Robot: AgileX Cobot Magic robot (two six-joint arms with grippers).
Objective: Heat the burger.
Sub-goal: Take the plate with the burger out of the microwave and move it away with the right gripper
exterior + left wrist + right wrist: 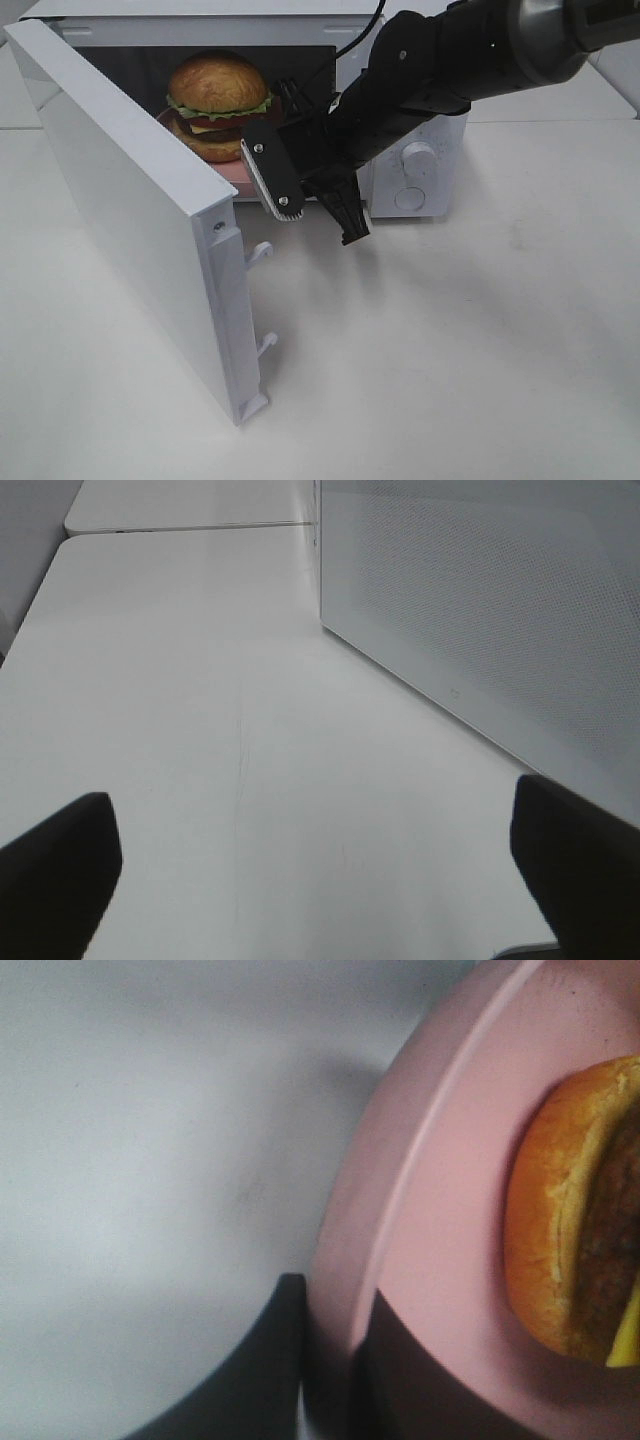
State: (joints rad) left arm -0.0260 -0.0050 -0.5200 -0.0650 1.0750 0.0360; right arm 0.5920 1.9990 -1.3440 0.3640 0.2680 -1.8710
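The burger (218, 95), with its golden bun and green lettuce edge, sits on a pink plate (232, 168) inside the open white microwave (440, 140). My right gripper (262, 168) reaches in from the upper right and is shut on the plate's near rim. In the right wrist view its dark fingers (270, 1360) pinch the plate (450, 1210) edge, with the burger (570, 1210) just beyond. My left gripper (320, 880) is open with nothing in it. It hovers over the table beside the outer face of the microwave door (480, 610). The left arm is out of the exterior view.
The microwave door (130, 190) swings wide open toward the front left, standing on edge. Two white knobs (418, 158) sit on the microwave's front panel at the right. White tabletop (450, 350) lies in front and to the right.
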